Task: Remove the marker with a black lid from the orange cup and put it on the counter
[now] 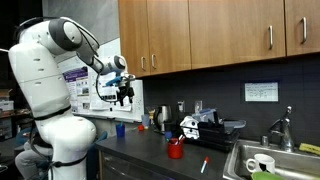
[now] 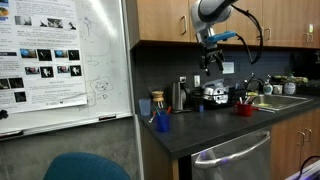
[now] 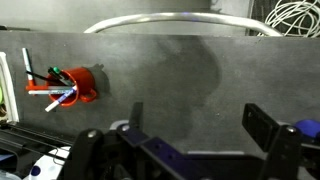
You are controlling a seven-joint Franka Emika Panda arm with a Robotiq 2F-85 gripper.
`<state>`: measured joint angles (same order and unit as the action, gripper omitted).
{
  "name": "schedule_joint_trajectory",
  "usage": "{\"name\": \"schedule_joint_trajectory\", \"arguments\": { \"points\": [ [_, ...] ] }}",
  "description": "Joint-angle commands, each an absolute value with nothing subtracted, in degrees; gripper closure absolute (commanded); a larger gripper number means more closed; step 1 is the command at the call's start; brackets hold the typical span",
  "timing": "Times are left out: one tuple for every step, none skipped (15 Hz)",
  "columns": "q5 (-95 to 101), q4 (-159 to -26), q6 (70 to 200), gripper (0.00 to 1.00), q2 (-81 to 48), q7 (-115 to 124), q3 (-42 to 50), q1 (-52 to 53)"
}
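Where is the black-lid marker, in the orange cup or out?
In. In the wrist view the marker with a black lid pokes out of the orange cup.

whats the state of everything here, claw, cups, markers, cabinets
claw: open, empty, raised above the counter
orange cup: upright, holding markers
marker with a black lid: in the orange cup, not yet removed
blue cup: upright on the counter
loose marker: lying flat on the counter
cabinet doors: shut
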<state>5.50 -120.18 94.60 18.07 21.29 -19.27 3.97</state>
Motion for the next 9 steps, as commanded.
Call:
{"name": "schedule_joint_trajectory", "arguments": {
  "points": [
    [4.91,-120.48,96.61,0.0,17.38,16.65,-14.92,5.3],
    [4.56,-120.68,97.29,0.0,17.31,15.58,-13.86,5.07],
    [4.26,-120.91,97.94,0.0,17.16,14.3,-12.71,4.84],
    [3.8,-121.32,98.95,0.0,17.05,12.73,-11.37,4.62],
    [3.64,-121.72,99.96,0.0,16.99,11.63,-10.34,4.48],
    [3.57,-122.14,100.84,0.0,16.95,10.33,-9.17,4.21],
    [3.44,-122.55,101.68,0.0,16.86,9.31,-8.2,4.06],
    [3.61,-123.32,102.6,0.0,17.03,8.13,-7.05,3.71],
    [3.81,-123.92,103.4,0.0,17.17,7.38,-6.18,3.42]
  ]
}}
